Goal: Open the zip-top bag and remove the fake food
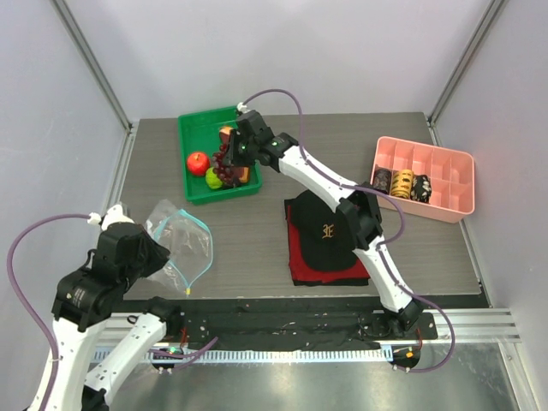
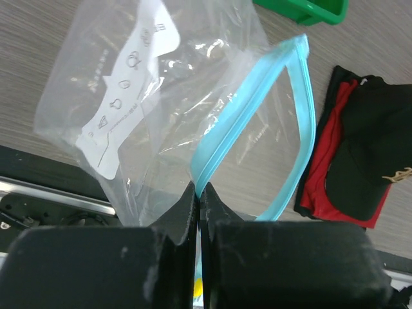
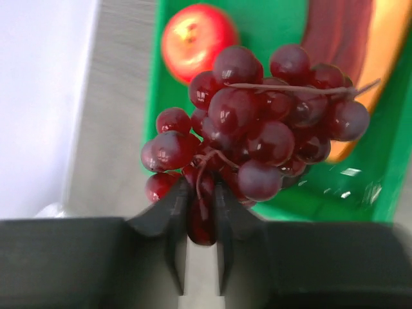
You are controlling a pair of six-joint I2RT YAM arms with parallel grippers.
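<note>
The zip-top bag (image 1: 184,244) hangs crumpled at the near left, clear, with its teal zip strip (image 2: 257,109) gaping open. My left gripper (image 2: 198,193) is shut on the strip's left side. Nothing shows inside the bag. The fake food is at the green tray (image 1: 199,128) at the back: a red apple (image 1: 198,162), a small green piece (image 1: 213,178) and an orange-rimmed melon slice (image 3: 360,51). Over the tray, my right gripper (image 3: 201,193) is opening around a low grape of the dark grape bunch (image 3: 257,122), which hangs from it.
A black cap on a red cloth (image 1: 330,231) lies mid-table, under the right arm. A pink divided box (image 1: 454,184) with dark and yellow items stands at the back right. White walls close in the table's sides and back.
</note>
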